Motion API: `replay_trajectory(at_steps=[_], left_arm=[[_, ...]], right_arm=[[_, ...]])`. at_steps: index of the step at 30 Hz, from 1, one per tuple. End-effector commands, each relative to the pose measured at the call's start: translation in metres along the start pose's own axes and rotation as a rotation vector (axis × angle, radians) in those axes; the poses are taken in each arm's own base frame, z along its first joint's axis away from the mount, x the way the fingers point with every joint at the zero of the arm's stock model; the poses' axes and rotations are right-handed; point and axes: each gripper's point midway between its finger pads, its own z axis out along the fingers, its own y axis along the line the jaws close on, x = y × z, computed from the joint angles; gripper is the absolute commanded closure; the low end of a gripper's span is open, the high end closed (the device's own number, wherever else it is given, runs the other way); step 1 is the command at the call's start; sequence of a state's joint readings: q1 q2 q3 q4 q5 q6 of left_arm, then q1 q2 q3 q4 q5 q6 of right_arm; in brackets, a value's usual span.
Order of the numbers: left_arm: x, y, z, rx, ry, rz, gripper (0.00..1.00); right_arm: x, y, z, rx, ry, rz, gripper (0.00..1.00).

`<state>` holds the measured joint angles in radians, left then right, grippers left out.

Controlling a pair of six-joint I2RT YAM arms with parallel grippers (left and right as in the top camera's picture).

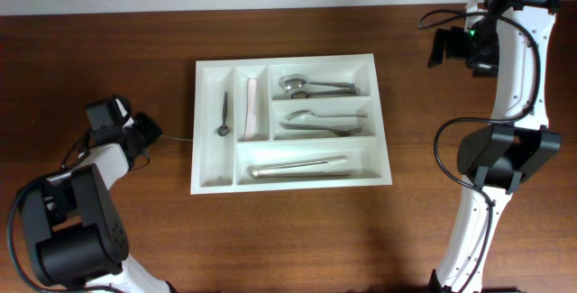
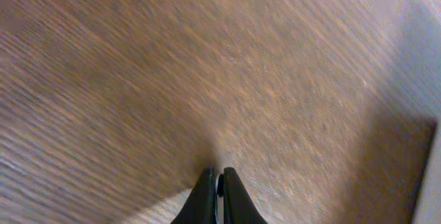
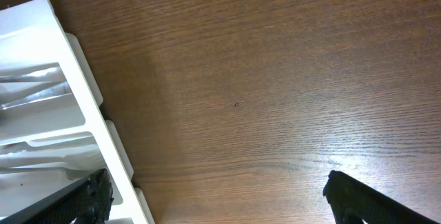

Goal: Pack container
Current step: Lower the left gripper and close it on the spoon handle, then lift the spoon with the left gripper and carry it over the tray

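Left gripper (image 2: 218,179) fingers are sitting pressed shut, hovering over bare bench (image 2: 138,79); that view is coming through blurred. Right gripper (image 3: 217,189) fingers are standing wide apart, gripping nothing, off the right-hand edge of the container (image 3: 86,114). Container is lying mid-bench, between the two arms and touching neither. It is carrying a small dark spoon (image 1: 224,115) in the leftmost narrow slot, a pale utensil (image 1: 251,108) in the next, and metal cutlery (image 1: 315,85) in all three long slots.
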<state>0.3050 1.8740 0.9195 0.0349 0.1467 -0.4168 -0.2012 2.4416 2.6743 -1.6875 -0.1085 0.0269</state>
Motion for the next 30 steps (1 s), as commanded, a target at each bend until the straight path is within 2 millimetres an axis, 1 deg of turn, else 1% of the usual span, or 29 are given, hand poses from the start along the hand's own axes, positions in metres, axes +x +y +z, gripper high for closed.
replay_trajectory(at_steps=[1, 6, 10, 14, 18, 20, 21, 22, 25, 28, 30], left_arm=[[-0.005, 0.028, 0.005, -0.107, -0.047, -0.033, 0.98], [-0.039, 0.027, -0.001, -0.076, -0.165, -0.043, 0.98], [-0.074, 0.013, -0.017, -0.021, -0.261, -0.037, 0.98], [-0.113, -0.012, -0.049, 0.044, -0.363, -0.017, 0.98], [-0.146, -0.041, -0.091, 0.127, -0.464, 0.022, 0.98], [-0.157, -0.054, -0.114, 0.160, -0.512, 0.062, 0.98], [-0.161, -0.059, -0.126, 0.173, -0.535, 0.072, 0.98], [-0.166, -0.065, -0.142, 0.186, -0.563, 0.081, 0.98], [-0.168, -0.085, -0.171, 0.260, -0.593, 0.157, 0.98], [-0.156, -0.110, -0.188, 0.358, -0.572, 0.265, 0.98], [-0.144, -0.125, -0.188, 0.407, -0.539, 0.344, 0.98]], right_arm=[[-0.003, 0.001, -0.004, 0.008, -0.019, 0.003, 0.01], [-0.003, 0.001, -0.004, 0.008, -0.019, 0.003, 0.01], [-0.003, 0.001, -0.004, 0.008, -0.019, 0.003, 0.01], [-0.003, 0.001, -0.004, 0.008, -0.019, 0.003, 0.01], [-0.003, 0.001, -0.004, 0.008, -0.019, 0.003, 0.01], [-0.003, 0.001, -0.004, 0.008, -0.018, 0.003, 0.01], [-0.003, 0.001, -0.004, 0.008, -0.019, 0.003, 0.01], [-0.003, 0.001, -0.004, 0.008, -0.019, 0.003, 0.01], [-0.003, 0.001, -0.004, 0.008, -0.019, 0.003, 0.01], [-0.003, 0.001, -0.004, 0.008, -0.019, 0.003, 0.01], [-0.003, 0.001, -0.004, 0.008, -0.019, 0.003, 0.01]])
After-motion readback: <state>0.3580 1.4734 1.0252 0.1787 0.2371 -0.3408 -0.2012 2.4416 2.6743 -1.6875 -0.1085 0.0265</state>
